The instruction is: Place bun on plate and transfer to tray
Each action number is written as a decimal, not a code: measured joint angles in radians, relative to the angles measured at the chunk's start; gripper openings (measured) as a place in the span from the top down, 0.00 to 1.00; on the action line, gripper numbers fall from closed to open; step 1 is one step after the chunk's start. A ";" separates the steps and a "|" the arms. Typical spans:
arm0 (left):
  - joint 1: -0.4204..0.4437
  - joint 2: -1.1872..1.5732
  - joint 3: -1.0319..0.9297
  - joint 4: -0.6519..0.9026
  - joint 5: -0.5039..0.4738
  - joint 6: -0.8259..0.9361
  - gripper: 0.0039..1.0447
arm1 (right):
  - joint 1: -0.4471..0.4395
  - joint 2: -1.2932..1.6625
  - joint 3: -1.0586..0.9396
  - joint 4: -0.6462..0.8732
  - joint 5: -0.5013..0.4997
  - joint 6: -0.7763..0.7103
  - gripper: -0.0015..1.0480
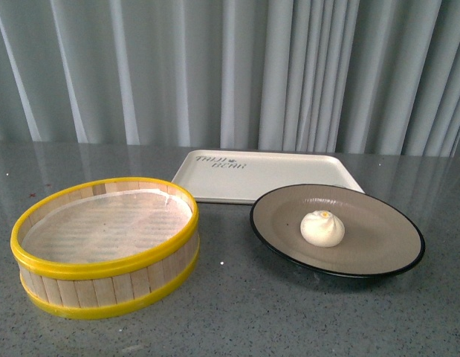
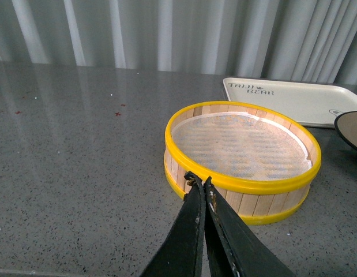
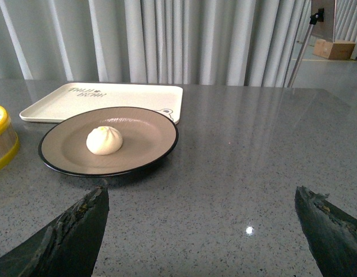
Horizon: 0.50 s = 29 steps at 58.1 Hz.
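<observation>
The white pleated bun (image 1: 322, 228) sits on the black-rimmed grey-beige plate (image 1: 378, 223), which rests on the grey table just in front of the cream tray (image 1: 274, 175). The right wrist view shows the bun (image 3: 104, 140) on the plate (image 3: 149, 135) with the tray (image 3: 109, 98) behind. My right gripper (image 3: 201, 202) is open and empty, over bare table short of the plate. My left gripper (image 2: 199, 180) is shut and empty, close to the steamer basket's side. Neither gripper shows in the front view.
An empty yellow-rimmed wooden steamer basket (image 1: 103, 245) with a paper liner stands left of the plate; it also shows in the left wrist view (image 2: 241, 161). Grey curtains hang behind the table. A stand and a box (image 3: 334, 49) lie beyond the table at the right.
</observation>
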 joint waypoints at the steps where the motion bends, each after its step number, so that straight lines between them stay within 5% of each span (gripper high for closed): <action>1: 0.000 -0.017 0.000 -0.016 0.000 0.000 0.96 | 0.000 0.000 0.000 0.000 0.000 0.000 0.08; 29: 0.000 -0.220 0.000 -0.212 0.000 0.000 0.96 | 0.000 0.000 0.000 0.000 0.000 0.000 0.08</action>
